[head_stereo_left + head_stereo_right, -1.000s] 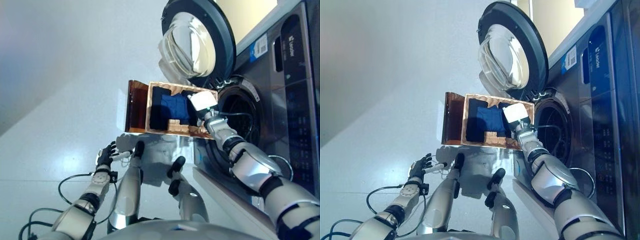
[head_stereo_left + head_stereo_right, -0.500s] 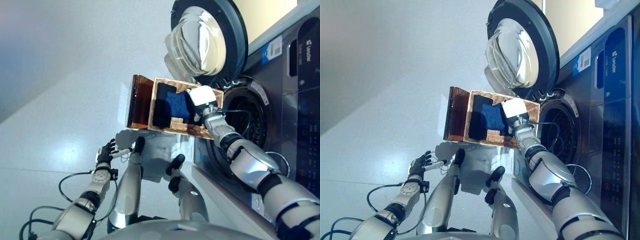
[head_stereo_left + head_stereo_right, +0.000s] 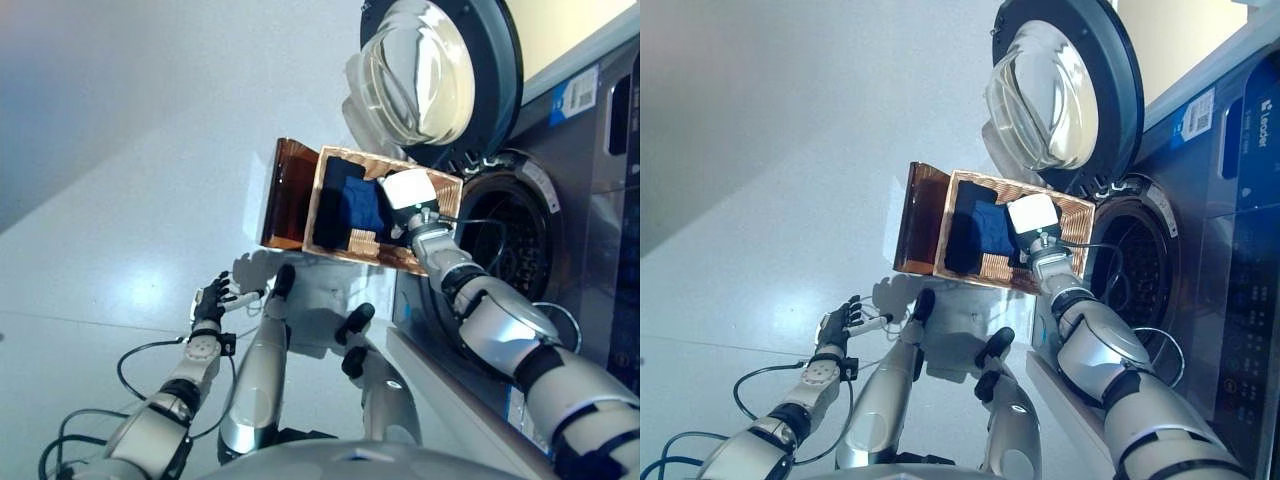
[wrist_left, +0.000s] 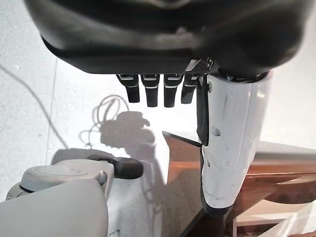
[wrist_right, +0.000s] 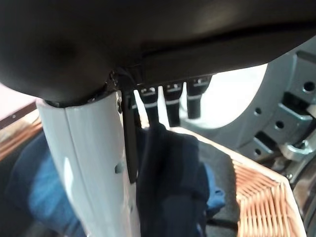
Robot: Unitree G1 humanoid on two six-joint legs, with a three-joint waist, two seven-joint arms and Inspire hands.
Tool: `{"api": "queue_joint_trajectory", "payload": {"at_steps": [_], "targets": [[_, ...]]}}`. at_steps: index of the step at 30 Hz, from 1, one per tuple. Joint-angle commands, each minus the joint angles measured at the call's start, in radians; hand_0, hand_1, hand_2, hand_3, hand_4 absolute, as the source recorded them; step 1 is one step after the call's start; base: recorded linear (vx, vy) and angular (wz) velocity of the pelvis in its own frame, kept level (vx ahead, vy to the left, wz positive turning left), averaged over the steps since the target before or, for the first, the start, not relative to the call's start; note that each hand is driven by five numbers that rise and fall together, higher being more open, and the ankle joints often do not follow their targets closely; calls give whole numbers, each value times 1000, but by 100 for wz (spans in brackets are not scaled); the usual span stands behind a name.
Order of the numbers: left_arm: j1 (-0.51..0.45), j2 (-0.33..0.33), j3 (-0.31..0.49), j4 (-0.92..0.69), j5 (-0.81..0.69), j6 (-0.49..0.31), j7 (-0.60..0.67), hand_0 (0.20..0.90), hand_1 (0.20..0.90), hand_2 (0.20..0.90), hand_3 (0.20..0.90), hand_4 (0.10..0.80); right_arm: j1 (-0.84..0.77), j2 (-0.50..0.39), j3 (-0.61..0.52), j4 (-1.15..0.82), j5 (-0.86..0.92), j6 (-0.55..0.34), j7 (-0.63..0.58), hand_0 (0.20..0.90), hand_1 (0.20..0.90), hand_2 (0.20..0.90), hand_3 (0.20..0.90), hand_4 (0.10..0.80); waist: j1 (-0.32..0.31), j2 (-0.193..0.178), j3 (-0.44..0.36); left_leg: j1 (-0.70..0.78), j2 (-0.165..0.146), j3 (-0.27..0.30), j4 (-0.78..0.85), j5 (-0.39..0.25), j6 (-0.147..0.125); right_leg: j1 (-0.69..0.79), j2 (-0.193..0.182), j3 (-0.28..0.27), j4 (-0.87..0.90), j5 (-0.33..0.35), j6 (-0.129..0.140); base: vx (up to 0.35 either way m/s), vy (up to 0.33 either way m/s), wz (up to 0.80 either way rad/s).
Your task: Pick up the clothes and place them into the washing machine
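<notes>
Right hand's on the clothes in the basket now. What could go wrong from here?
The right hand is only starting to close on the dark blue clothes, so they may slip on lifting. The cloth could drag the wicker basket or snag on the drum opening beside it. The left hand hangs idle, bracing nothing.

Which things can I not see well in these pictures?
- Right hand: its fingers are still spread at the dark blue clothes in the right wrist view, with no grip closed yet. In the eye views the white back of the hand hides its fingers.
- Inside of the washing machine: dark drum, hidden partly by the right arm.
- Basket: its bottom is covered by clothes.
</notes>
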Motion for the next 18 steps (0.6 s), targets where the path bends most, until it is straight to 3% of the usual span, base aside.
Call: {"api": "queue_joint_trajectory", "payload": {"at_steps": [1, 18], "targets": [[-7, 26, -23, -34, -18, -45, 30, 900, 900, 900, 900, 800, -115, -69, -14, 21, 40, 44, -53, 200, 200, 200, 200, 300, 15, 33, 10, -70, -22, 9, 74, -44, -69, 25, -24, 11, 64, -65, 58, -5, 17, 11], [0, 23, -33, -53, -10, -49, 35, 900, 900, 900, 900, 800, -122, -122, -31, 28, 30, 60, -69, 200, 200, 200, 200, 300, 2, 73, 6, -67, -32, 8, 65, -31, -69, 14, -41, 7, 84, -67, 55, 3, 5, 5]]}}
